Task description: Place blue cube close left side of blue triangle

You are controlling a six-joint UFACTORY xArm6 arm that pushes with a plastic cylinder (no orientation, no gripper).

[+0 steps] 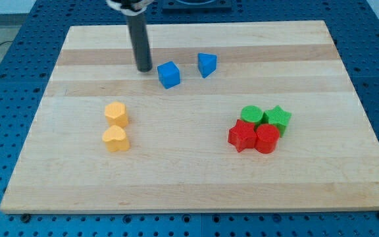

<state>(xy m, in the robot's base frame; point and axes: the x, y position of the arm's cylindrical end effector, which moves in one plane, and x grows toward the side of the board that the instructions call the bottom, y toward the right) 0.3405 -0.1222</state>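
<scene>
The blue cube (168, 74) sits on the wooden board (189, 171) near the view's top middle. The blue triangle (206, 64) lies a short way to its right and slightly higher, with a small gap between them. My tip (144, 68) is the lower end of the dark rod, which comes down from the view's top. It stands just left of the blue cube, close to it; I cannot tell if it touches.
Two yellow blocks (116, 113) (116, 139) sit one above the other at the left middle. At the right middle a cluster holds a green cylinder (252, 115), a green star (278, 118), a red star (242, 136) and a red cylinder (267, 139).
</scene>
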